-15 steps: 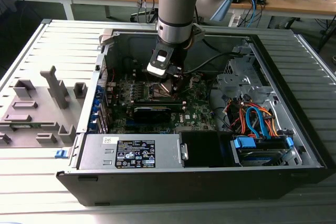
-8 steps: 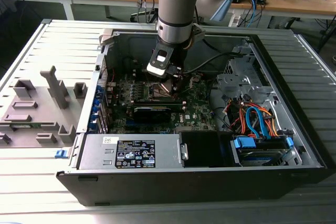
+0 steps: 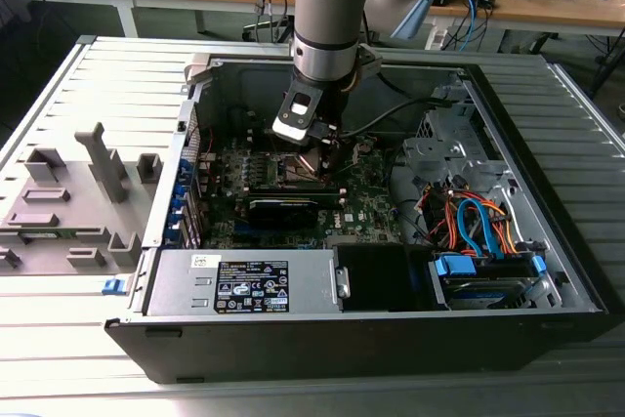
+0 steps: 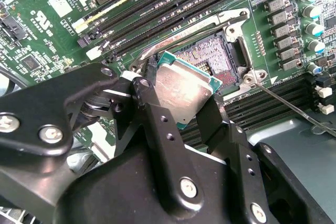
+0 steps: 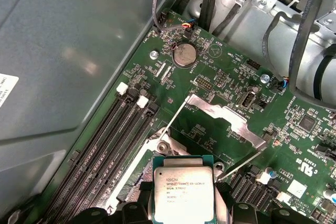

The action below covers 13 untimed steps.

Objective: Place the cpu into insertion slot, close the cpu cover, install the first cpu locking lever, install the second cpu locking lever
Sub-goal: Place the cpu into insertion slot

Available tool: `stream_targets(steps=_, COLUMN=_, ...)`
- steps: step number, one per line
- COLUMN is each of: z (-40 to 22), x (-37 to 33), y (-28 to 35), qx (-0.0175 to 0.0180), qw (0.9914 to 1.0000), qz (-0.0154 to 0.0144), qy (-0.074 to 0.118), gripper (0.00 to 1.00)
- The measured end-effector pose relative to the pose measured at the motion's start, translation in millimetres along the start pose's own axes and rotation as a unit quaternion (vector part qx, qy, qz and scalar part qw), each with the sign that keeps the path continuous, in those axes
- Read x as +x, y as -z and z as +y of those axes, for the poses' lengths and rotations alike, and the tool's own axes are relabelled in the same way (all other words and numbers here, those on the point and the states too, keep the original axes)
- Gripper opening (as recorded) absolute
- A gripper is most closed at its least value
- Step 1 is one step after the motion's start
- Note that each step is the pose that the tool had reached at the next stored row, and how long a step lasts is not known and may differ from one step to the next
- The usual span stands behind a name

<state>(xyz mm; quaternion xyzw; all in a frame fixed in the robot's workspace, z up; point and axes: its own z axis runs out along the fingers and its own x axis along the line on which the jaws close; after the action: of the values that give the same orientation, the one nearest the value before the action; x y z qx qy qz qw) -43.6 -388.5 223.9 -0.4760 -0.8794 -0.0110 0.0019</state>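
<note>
On my exterior view, starting at its left, grey plastic fixtures sit on the slatted grey table. Beside them lies the open computer case, with a silver power supply along its near wall and the green circuit board on its floor. The arm stands over the middle of the case, and I see the hand low over the board. Toward that view's right, orange and blue cables bunch above a drive.

In the second wrist view the hand is pinching the cpu by two opposite edges between its black fingers. The cpu is tilted and hangs over one edge of the insertion slot, not seated; the slot's contacts lie bare beyond it.

In the first wrist view I see long black memory slots, then the cpu, its silvery top toward the camera. Past it the cpu cover is swung open. A thin wire lever and a second wire lever stand free of the frame.
</note>
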Motion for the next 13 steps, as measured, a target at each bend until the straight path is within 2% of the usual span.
stream_targets(steps=13, z=0.0, x=0.0, y=-0.1, qx=-0.0001, qw=0.99999, qz=-0.0001, qy=-0.005, gripper=0.55)
